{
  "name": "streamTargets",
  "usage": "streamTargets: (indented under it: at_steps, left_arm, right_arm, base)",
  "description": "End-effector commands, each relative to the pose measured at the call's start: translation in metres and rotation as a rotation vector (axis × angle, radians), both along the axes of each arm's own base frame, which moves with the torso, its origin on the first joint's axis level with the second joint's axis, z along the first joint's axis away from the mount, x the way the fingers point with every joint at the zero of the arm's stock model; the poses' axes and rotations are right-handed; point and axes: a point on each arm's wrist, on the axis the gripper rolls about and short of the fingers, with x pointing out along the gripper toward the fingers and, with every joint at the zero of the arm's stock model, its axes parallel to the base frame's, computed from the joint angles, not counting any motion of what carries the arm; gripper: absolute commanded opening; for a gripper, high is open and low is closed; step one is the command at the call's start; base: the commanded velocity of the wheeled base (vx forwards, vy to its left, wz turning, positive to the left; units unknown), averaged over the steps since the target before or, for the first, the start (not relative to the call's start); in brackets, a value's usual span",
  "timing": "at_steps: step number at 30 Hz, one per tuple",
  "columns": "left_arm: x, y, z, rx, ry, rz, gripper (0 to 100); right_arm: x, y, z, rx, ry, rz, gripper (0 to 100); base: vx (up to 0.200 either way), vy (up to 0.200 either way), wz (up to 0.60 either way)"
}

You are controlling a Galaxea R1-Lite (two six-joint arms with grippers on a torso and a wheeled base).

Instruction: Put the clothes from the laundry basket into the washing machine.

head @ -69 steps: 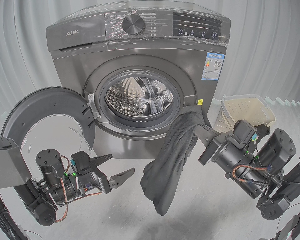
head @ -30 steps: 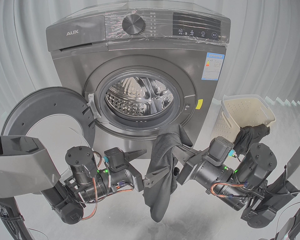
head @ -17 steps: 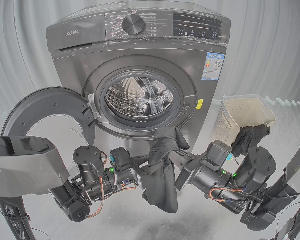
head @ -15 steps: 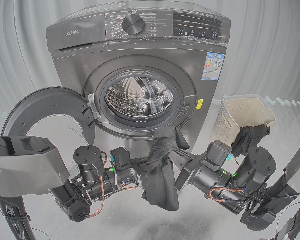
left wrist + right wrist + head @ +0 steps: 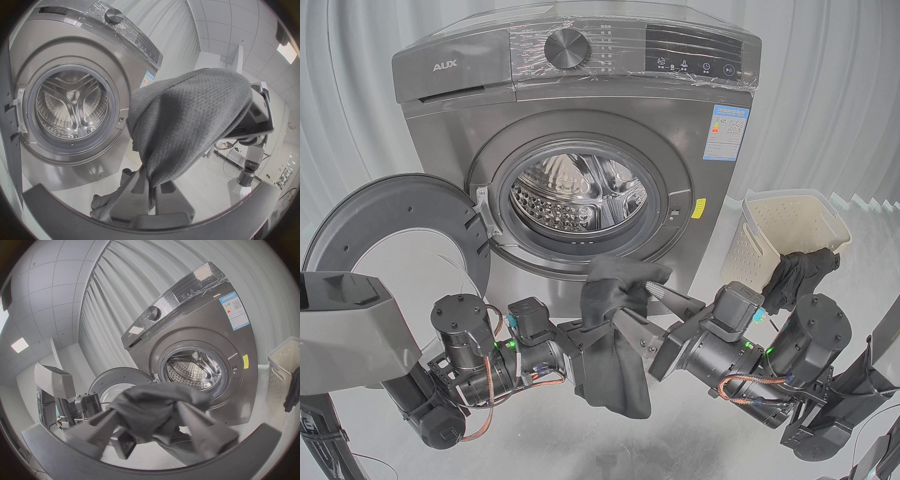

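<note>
A dark grey garment [image 5: 615,375] hangs in front of the washing machine [image 5: 675,144], below its open drum [image 5: 578,190]. My left gripper [image 5: 584,334] is shut on the garment's middle; the left wrist view shows its fingers [image 5: 137,193] pinching the cloth [image 5: 187,118]. My right gripper [image 5: 634,301] is open, its fingers [image 5: 203,427] spread, with the garment's top [image 5: 153,412] draped over and between them. The cream laundry basket [image 5: 794,222] stands to the machine's right, with another dark garment [image 5: 800,275] hanging over its front rim.
The machine's round door [image 5: 394,225] is swung fully open to the left, just above my left arm. The grey floor [image 5: 687,437] lies below the hanging cloth. White curtains [image 5: 831,94] run behind the machine.
My left gripper came in from the left and shut on the garment. The right gripper has opened, and the cloth's top has shifted left and sagged onto its spread fingers.
</note>
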Motion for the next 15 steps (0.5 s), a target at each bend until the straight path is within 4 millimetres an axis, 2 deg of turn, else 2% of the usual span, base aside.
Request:
streamTargets:
  at_steps: [1, 6, 10, 15]
  left_arm:
    - [-0.013, 0.015, 0.019, -0.027, -0.030, 0.013, 0]
    - [-0.026, 0.034, 0.033, -0.043, -0.046, 0.032, 0]
    - [-0.041, 0.048, 0.042, -0.051, -0.061, 0.017, 0]
    - [-0.049, 0.061, 0.048, -0.058, -0.072, 0.025, 0]
  right_arm:
    - [0.000, -0.009, -0.005, -0.023, 0.018, -0.019, 100]
    - [0.018, -0.035, -0.013, -0.045, 0.049, -0.118, 100]
    - [0.024, -0.053, -0.021, -0.062, 0.093, -0.162, 100]
    - [0.025, -0.060, -0.027, -0.073, 0.124, -0.145, 100]
  base:
    - [0.000, 0.000, 0.00]
    - [0.000, 0.000, 0.00]
    - [0.000, 0.000, 0.00]
    - [0.000, 0.000, 0.00]
